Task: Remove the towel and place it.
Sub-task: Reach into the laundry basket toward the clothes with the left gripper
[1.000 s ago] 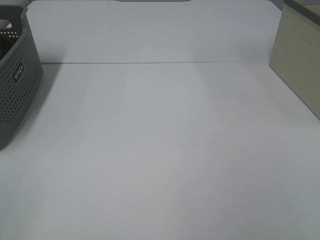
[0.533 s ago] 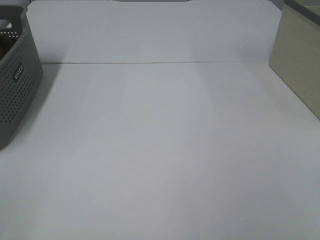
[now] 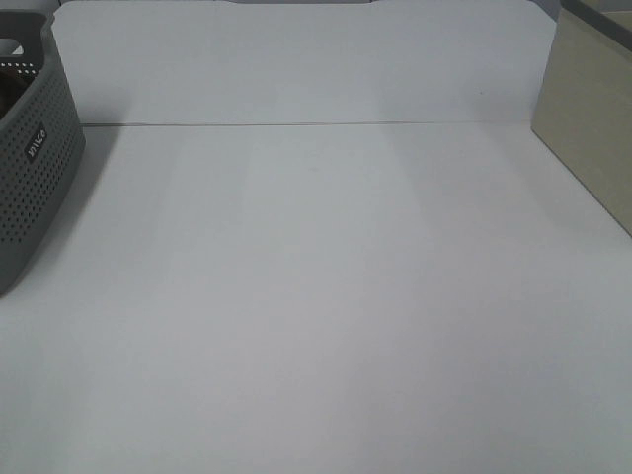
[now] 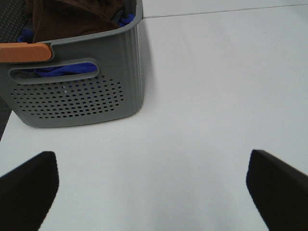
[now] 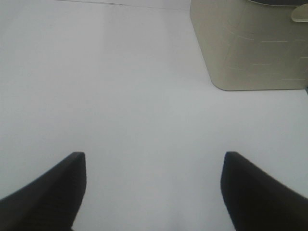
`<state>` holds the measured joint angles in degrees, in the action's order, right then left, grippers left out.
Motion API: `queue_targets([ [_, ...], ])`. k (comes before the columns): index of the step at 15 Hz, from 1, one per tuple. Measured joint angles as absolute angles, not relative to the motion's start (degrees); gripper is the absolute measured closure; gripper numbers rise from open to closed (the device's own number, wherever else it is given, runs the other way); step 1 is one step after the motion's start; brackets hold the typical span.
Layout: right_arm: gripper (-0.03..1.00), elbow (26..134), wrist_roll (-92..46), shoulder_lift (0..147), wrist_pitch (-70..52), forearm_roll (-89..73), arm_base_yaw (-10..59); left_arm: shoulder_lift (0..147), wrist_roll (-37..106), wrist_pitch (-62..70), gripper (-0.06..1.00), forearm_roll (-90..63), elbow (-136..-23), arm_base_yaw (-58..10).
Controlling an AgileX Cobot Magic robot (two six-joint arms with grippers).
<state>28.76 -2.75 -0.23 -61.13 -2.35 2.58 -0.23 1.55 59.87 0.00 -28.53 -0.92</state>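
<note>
Towel, dark brown, sits bunched with blue cloth inside the grey perforated basket ahead of my left claw. A beige bin stands ahead of my right claw. Both claws are released, over open white desk.

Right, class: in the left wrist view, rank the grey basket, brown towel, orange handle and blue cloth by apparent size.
1. the grey basket
2. the brown towel, partly hidden inside it
3. the orange handle and the blue cloth: too alike to rank, both only partly visible
</note>
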Motion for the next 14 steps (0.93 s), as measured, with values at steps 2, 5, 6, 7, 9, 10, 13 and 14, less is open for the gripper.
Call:
queue_targets([
  [2, 0.22, 28.8, -2.8, -0.2, -61.1, -2.3, 2.6, -0.2, 1.5, 59.9, -0.04, 0.0, -28.5, -0.9],
  [5, 0.22, 28.8, -2.8, -0.2, -61.1, -2.3, 2.6, -0.2, 1.5, 59.9, -0.04, 0.0, -28.5, -0.9],
  [6, 0.22, 28.8, -2.8, -0.2, -61.1, -2.3, 2.6, -0.2, 1.5, 59.9, -0.04, 0.0, -28.5, -0.9],
  [7, 0.22, 28.8, -2.8, -0.2, -61.1, -2.3, 2.6, -0.2, 1.7, 59.9, -0.04, 0.0, -28.5, -0.9],
  [9, 0.22, 28.8, -2.8, -0.2, -61.1, -2.3, 2.6, 0.0, 4.2, 60.5, -0.04, -0.7, -30.1, -0.9],
  [10, 0.22, 28.8, -2.8, -0.2, -61.1, -2.3, 2.6, 2.0, 7.1, 61.0, -0.04, -1.8, -34.7, -0.9],
  [13, 0.22, 28.8, -2.8, -0.2, -61.1, -2.3, 2.6, 16.3, 26.2, 65.4, -0.04, 1.9, -51.1, -0.9],
  [14, 0.22, 28.8, -2.8, -0.2, -61.1, -2.3, 2.6, 22.2, 33.3, 68.1, -0.04, 4.9, -55.9, -0.9],
])
